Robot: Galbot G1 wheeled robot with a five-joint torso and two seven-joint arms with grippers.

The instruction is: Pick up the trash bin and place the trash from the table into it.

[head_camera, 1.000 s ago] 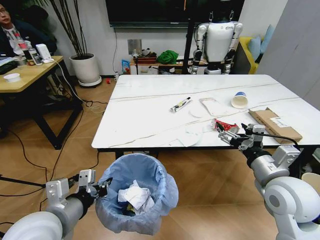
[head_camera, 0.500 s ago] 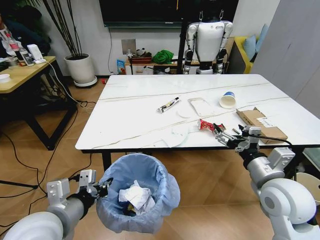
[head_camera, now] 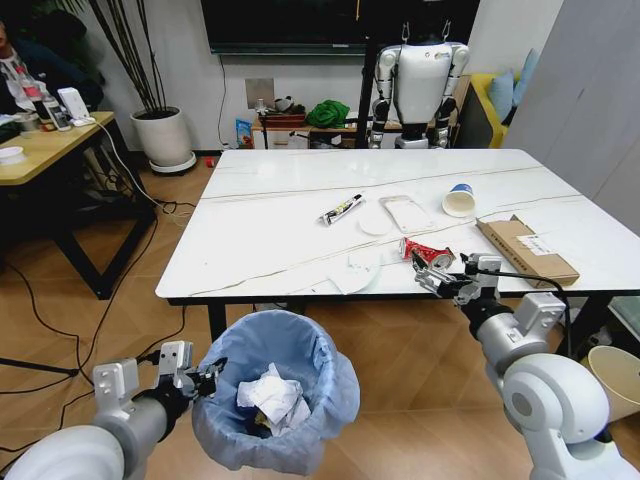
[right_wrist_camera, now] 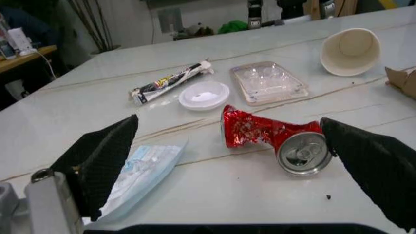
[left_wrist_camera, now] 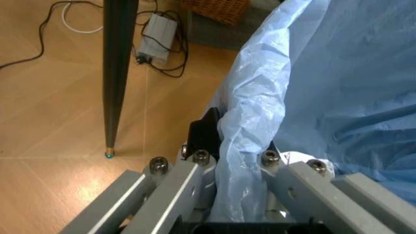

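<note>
The trash bin (head_camera: 300,335), lined with a light blue bag and holding crumpled white paper (head_camera: 268,392), sits low in front of the table (head_camera: 270,250). My left gripper (head_camera: 205,378) is shut on its rim; in the left wrist view its fingers (left_wrist_camera: 195,168) pinch the blue bag (left_wrist_camera: 254,122). My right gripper (head_camera: 440,281) is open at the table's near edge, just short of the crushed red can (head_camera: 428,253). In the right wrist view the can (right_wrist_camera: 266,134) lies between and ahead of the black pads (right_wrist_camera: 104,156), untouched.
On the table lie a tube (head_camera: 340,209), a clear tray (head_camera: 405,213), a white lid (head_camera: 374,224), a paper cup (head_camera: 459,200), a cardboard box (head_camera: 527,250) and a face mask (head_camera: 355,272). A humanoid robot (head_camera: 418,80), plant pot (head_camera: 167,137) and wooden desk (head_camera: 50,145) stand behind.
The whole view has shifted with the camera. My open right gripper is closer to the red can than half a second ago. The left gripper keeps its hold on the bin.
</note>
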